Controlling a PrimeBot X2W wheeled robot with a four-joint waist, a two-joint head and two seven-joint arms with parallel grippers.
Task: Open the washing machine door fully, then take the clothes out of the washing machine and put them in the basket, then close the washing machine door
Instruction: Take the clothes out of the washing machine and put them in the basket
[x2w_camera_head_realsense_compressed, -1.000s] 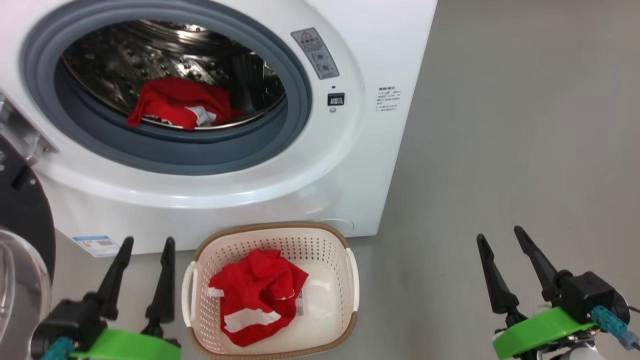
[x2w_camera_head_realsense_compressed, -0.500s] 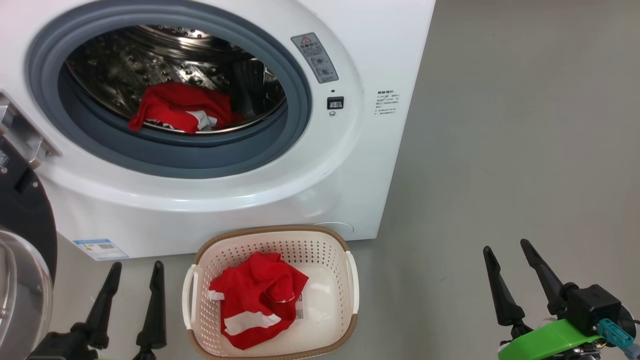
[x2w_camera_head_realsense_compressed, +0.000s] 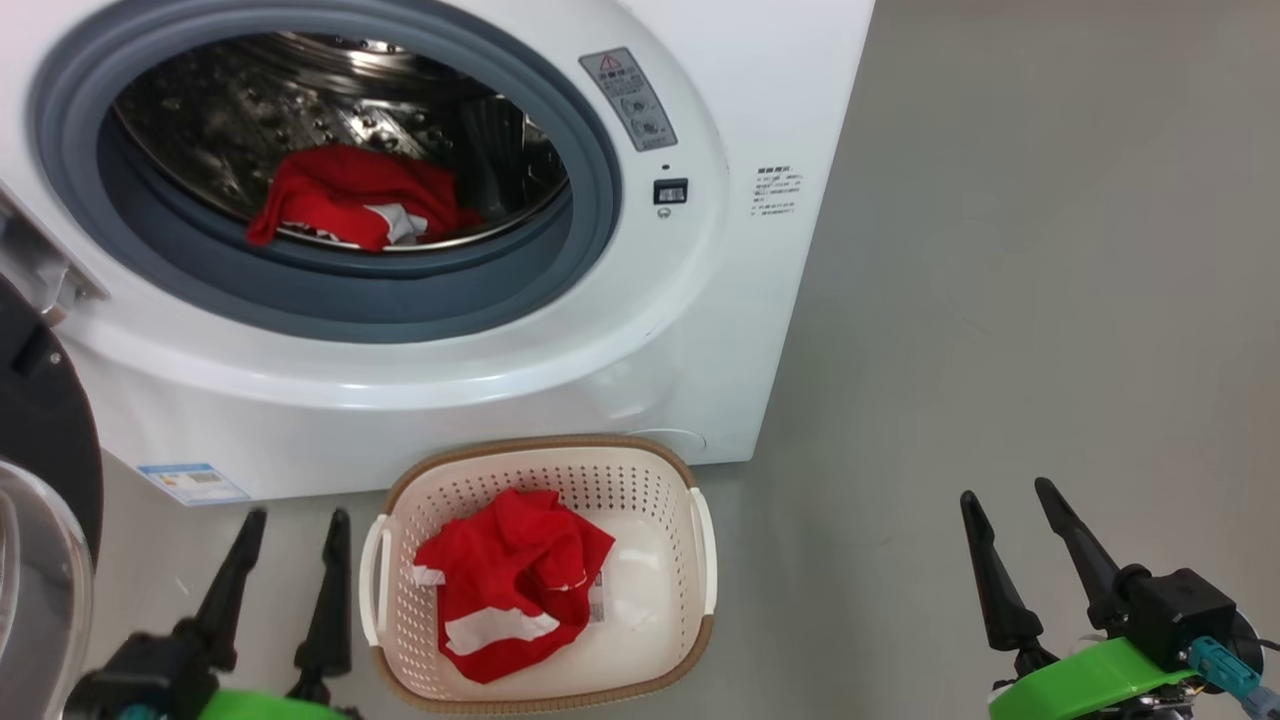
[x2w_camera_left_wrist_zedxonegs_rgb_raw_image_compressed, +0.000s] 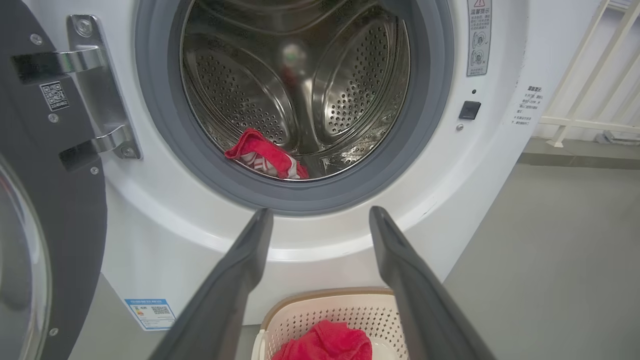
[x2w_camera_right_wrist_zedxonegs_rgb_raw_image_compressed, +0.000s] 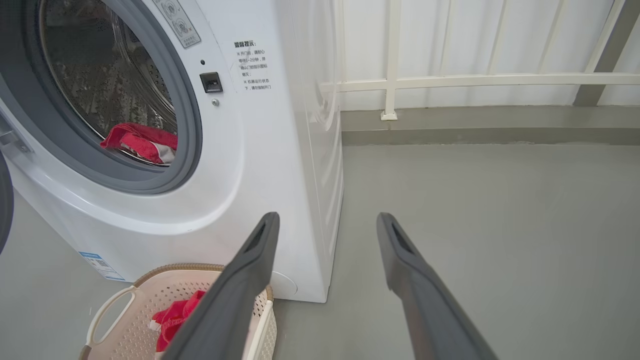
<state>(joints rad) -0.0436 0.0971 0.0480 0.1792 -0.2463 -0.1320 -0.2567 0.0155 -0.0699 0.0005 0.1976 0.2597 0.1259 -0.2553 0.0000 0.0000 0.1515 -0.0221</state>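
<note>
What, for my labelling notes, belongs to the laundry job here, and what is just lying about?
Job: washing machine, open door, basket, red garment awaiting removal, red garment already transferred.
Just there: white railing, grey floor.

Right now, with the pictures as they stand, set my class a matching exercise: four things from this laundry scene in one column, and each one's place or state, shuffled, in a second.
Column A
1. washing machine door
2. basket
3. clothes
4. right gripper

Column B
a. jaws apart, holding nothing
b. one piece in the drum, one piece outside it
c. swung open, at the left of the washing machine
d. on the floor, in front of the machine

Pairs: 1-c, 2-d, 3-b, 4-a
</note>
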